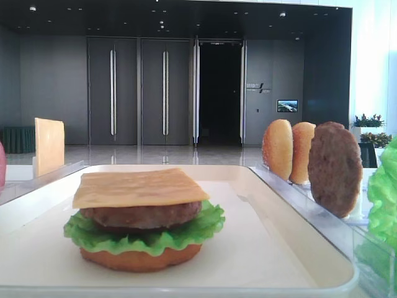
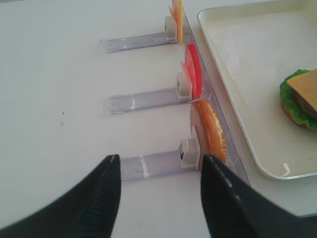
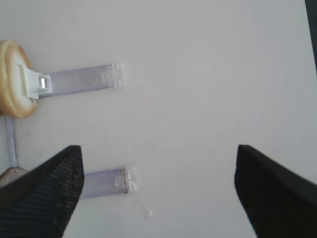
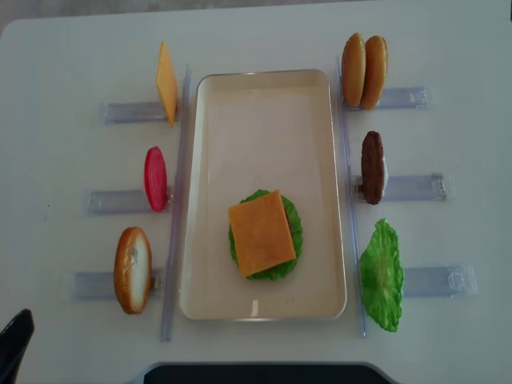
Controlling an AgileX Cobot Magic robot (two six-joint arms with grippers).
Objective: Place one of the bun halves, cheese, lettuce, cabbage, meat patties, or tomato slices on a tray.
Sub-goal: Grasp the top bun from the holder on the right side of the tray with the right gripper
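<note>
On the tray [image 4: 264, 88], cheese [image 4: 260, 232] tops the stack; both grippers [image 2: 158, 198] [image 3: 158, 188] gape empty, so take a bun half [image 4: 354, 70] squarely across its edges.

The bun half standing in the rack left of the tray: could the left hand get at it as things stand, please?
Probably yes: the left hand is open just short of the bun half, with nothing between them.

Cheese [image 4: 261, 233] atop patty [image 1: 141, 215], lettuce [image 4: 288, 214], on white tray [image 4: 264, 104]
</note>
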